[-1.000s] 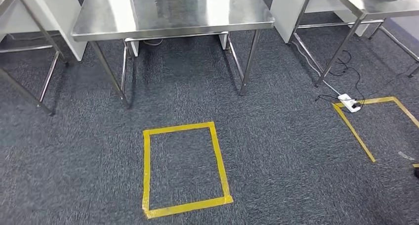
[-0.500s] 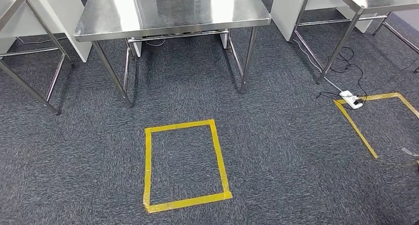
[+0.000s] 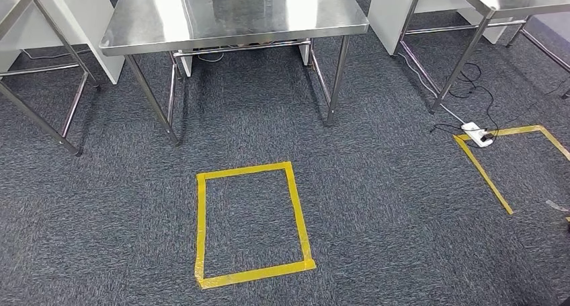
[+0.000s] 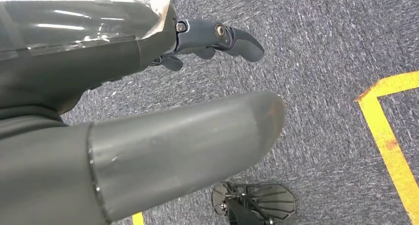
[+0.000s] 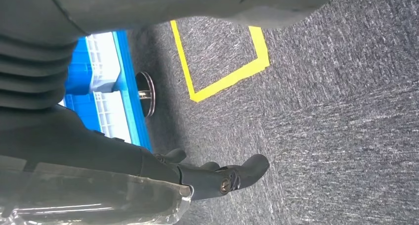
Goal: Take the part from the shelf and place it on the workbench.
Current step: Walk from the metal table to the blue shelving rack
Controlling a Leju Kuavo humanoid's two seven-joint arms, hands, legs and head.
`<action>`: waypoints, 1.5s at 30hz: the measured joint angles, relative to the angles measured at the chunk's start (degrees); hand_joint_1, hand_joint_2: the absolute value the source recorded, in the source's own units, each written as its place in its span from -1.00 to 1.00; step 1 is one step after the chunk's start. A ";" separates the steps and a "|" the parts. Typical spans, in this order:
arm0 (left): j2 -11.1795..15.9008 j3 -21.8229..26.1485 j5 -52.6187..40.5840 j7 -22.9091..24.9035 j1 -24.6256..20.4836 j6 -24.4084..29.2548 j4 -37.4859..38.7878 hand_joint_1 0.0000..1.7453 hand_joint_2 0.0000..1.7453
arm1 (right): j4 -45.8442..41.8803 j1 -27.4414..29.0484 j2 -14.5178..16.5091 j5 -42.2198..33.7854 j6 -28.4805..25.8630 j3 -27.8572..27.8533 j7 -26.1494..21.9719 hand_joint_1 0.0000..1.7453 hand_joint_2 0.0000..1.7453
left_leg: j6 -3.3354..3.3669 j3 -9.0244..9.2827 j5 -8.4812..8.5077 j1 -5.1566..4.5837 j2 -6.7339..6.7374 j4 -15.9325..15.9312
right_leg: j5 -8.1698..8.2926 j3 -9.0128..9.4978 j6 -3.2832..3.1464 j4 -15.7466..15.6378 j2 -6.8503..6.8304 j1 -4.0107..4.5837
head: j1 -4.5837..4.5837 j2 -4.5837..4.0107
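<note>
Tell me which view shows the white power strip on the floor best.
The head view: the white power strip lies in plain sight on the carpet by the corner of the right-hand yellow tape outline, cables running to it. I cannot find it in either wrist view.

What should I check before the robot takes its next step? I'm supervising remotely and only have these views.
1. Left hand free of any load: ok, nothing in it, fingers loosely extended.
2. Right hand free: ok, nothing held.
3. Part located: not ok, it is not visible, and neither is a shelf.
4. Steel workbench top ready to receive: ok, the visible surface is bare.
5. Floor ahead walkable: ok around the yellow tape rectangle; the white power strip and its black cables lie off to the right.
6. Blue crate near the right arm holding the part: cannot tell.
</note>
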 joint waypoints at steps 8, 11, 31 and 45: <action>-0.25 -0.02 -0.31 0.46 -0.01 0.17 -0.01 -1.00 -1.00 | 0.00 0.00 0.10 -0.21 -0.43 0.00 0.44 -1.00 -1.00 | 0.19 -0.10 -0.06 -0.27 -0.01 0.22 | 0.15 0.06 0.24 -0.18 -0.01 -0.57 | 0.03 0.00; -0.28 -0.06 -0.61 0.46 -0.06 0.24 -0.03 -1.00 -1.00 | -0.09 -0.01 0.34 -0.46 -1.00 0.00 0.44 -1.00 -1.00 | 1.21 0.42 0.55 -0.27 0.25 -1.00 | 0.32 0.20 0.86 -0.45 0.01 -0.84 | -0.15 0.00; -0.31 -0.27 -1.04 -1.12 0.12 1.25 -0.22 -1.00 -1.00 | -0.37 -0.21 1.29 -1.26 -1.92 -0.09 0.64 -1.00 -1.00 | -2.67 -4.87 -11.25 2.08 0.66 14.86 | 1.12 -4.09 -0.17 3.53 -0.24 -2.36 | -0.58 -0.02; -0.23 -0.46 -1.70 -1.63 0.02 1.49 -0.24 -1.00 -1.00 | -0.37 0.04 1.37 -1.71 -1.81 -0.13 0.62 -1.00 -1.00 | 2.81 2.57 -3.94 -0.57 -0.07 1.09 | -2.40 -9.45 0.43 11.58 1.48 -0.25 | 0.05 -0.02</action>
